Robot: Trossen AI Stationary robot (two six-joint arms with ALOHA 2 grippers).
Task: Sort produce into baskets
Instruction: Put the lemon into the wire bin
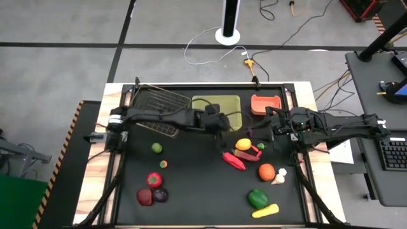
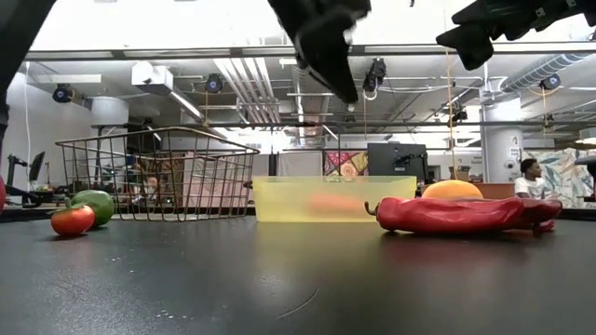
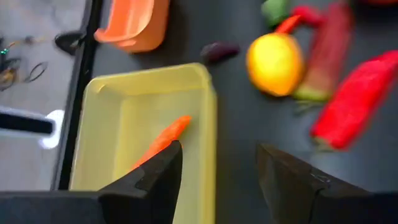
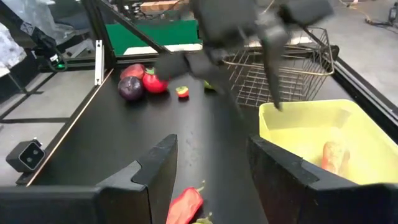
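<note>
Looks like an open industrial lab or workshop: exposed ceiling ducts (image 2: 251, 88), concrete floor (image 1: 63, 25) with trailing cables (image 1: 210, 48), monitor (image 2: 396, 160), keyboard desk (image 1: 391, 152), seated person (image 2: 529, 177).

Your left arm reaches in from the left edge toward the worktop's middle, its left hand (image 1: 218, 124) raised in the air with both fingers (image 3: 155, 180) spread apart and holding nothing. Your right arm extends from the right side, its right hand (image 1: 262, 131) also raised, fingers (image 4: 152, 171) parted.
</note>
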